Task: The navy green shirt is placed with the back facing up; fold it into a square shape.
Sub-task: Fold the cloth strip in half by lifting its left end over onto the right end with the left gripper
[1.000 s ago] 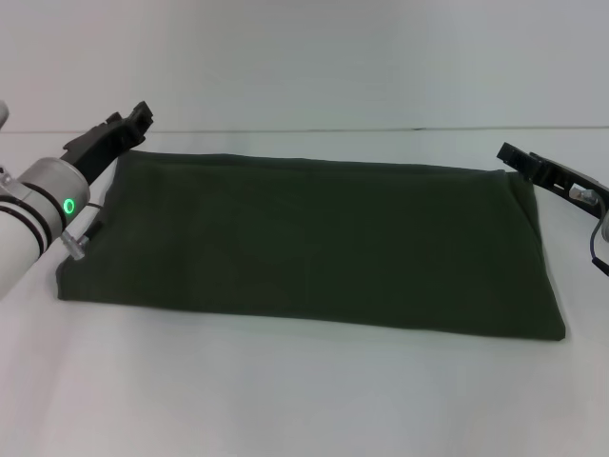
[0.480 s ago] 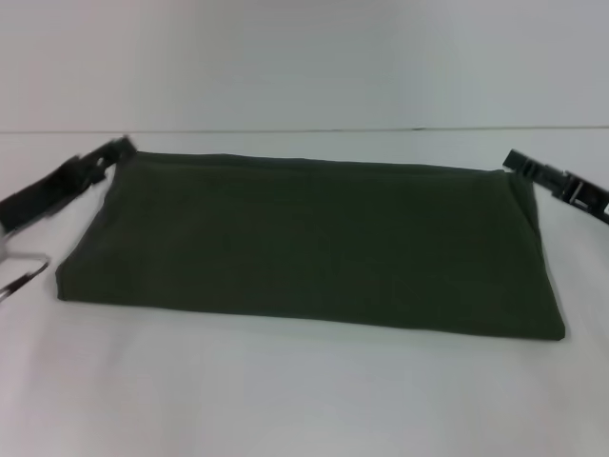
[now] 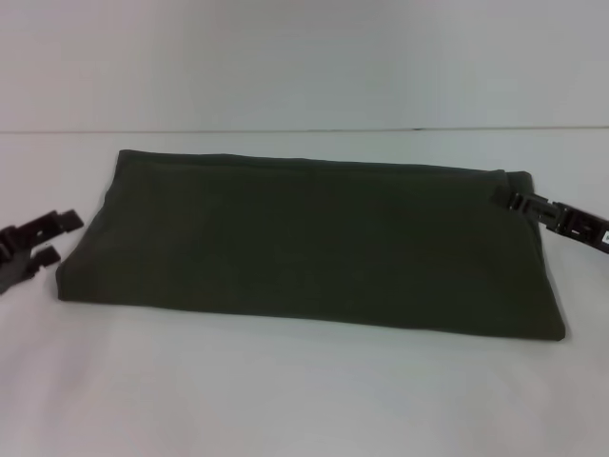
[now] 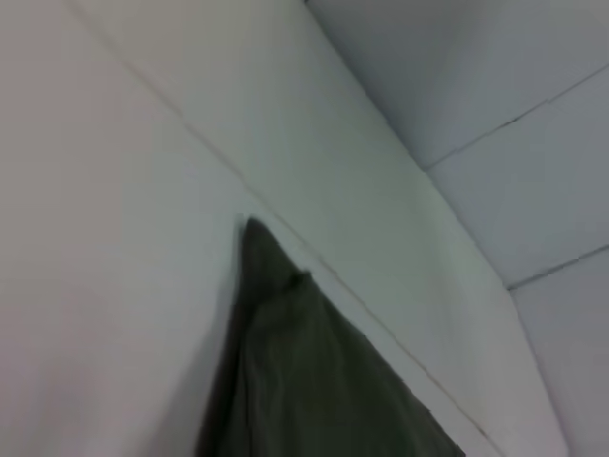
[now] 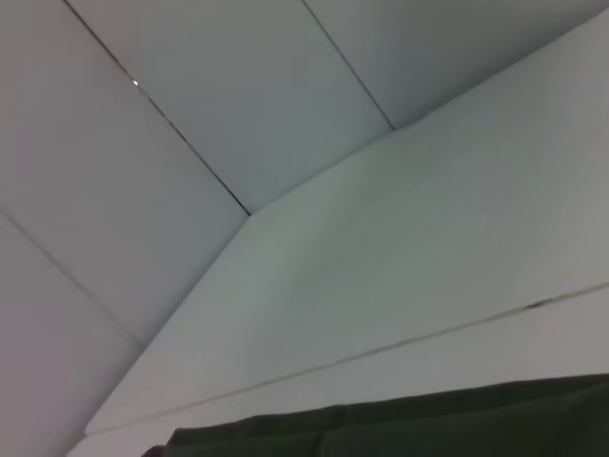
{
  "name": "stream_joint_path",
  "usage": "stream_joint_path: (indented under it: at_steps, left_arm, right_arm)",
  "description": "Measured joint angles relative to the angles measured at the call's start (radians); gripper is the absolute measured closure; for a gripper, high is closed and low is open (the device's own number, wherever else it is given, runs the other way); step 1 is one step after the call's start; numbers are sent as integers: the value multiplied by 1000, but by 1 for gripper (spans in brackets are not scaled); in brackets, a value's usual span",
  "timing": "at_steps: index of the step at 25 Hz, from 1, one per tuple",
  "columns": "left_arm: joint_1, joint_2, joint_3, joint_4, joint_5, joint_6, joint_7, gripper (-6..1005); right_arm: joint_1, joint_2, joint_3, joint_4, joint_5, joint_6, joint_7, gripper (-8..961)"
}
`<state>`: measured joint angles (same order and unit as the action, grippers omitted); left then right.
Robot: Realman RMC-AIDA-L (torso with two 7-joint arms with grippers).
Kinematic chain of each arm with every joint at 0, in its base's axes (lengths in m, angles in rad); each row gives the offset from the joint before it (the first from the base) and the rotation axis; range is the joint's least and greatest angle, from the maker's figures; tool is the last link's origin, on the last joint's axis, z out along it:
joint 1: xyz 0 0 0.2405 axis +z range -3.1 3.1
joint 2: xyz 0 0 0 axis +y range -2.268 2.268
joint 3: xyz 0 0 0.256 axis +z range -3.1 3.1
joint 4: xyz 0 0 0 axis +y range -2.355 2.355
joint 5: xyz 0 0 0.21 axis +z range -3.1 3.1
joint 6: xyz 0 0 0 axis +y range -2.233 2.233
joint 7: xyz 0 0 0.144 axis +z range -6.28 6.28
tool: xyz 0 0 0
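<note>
Both the left gripper [image 3: 46,238] and right gripper [image 3: 519,201] are black, angular, blocky-fingered parts with small pale markings.

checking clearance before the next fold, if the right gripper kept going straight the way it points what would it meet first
The right gripper points inward along the table, its tips at the right edge of the navy green shirt. Going straight on, it would likely meet that shirt edge first; whether it already touches the cloth is unclear in the head view.

White table [image 3: 285,400] spans the whole foreground. Pale panelled wall [image 3: 304,57] behind, 12 o'clock, thin seams [image 5: 181,143].
</note>
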<state>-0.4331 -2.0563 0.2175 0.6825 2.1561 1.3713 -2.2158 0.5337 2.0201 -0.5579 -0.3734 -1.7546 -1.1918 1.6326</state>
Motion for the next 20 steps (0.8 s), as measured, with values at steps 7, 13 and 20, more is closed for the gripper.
stream_joint_path:
  at_steps: [7,13,20]
  left_arm:
    - [26,1,-57,-3,73,112,-168,161]
    - [25,4,-76,-47,77,97,-207,165]
    - [24,4,-77,-83,98,48,-262,170]
  right_arm:
    - [-26,0,-66,-36,-51,-135,-203,8]
    - [-71,36,-80,-107,-201,-318,-476,8]
    - [-114,70,-68,-148,-233,-362,-542,9]
